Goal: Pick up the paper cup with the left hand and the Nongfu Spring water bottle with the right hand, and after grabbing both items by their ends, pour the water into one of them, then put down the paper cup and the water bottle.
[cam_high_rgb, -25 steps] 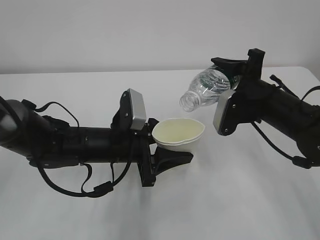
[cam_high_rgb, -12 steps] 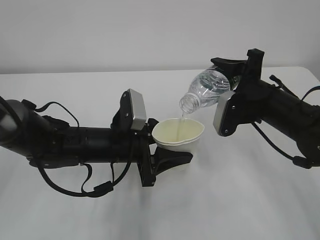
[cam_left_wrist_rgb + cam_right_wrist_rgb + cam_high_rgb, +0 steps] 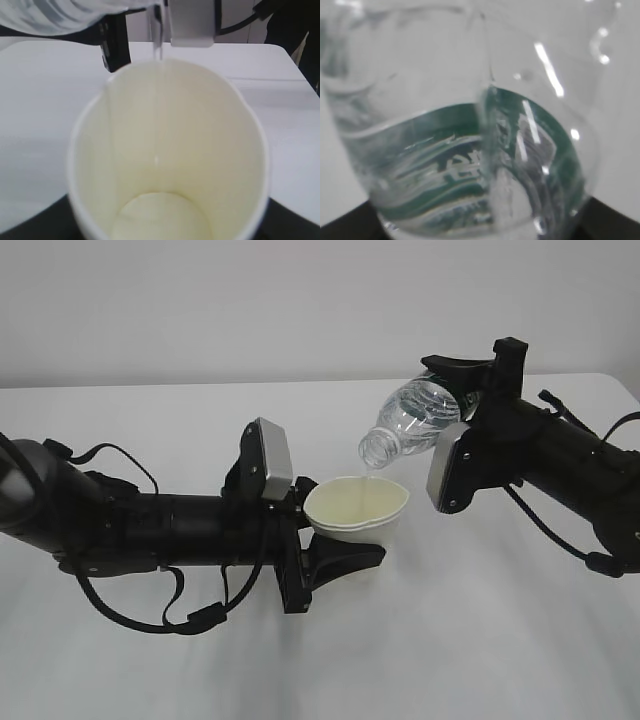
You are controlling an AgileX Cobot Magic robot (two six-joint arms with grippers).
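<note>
My left gripper (image 3: 345, 532) is shut on the paper cup (image 3: 357, 508), holding it upright above the table. In the left wrist view the paper cup (image 3: 165, 150) fills the frame, cream inside. My right gripper (image 3: 457, 398) is shut on the base end of the Nongfu Spring water bottle (image 3: 415, 418). The bottle tilts with its open neck down and left, just above the cup's rim. A thin stream of water (image 3: 158, 35) falls from the neck into the cup. The right wrist view shows the bottle's green label (image 3: 465, 150) close up.
The white table (image 3: 480, 640) lies under both arms, against a plain pale wall. The right arm's grey camera housing (image 3: 448, 468) hangs close to the cup's right side. Cables loop under the left arm (image 3: 150, 530).
The bottle has tipped slightly further down. A stream into the cup showed half a second ago and is thinner now. Both arms have stayed in place.
</note>
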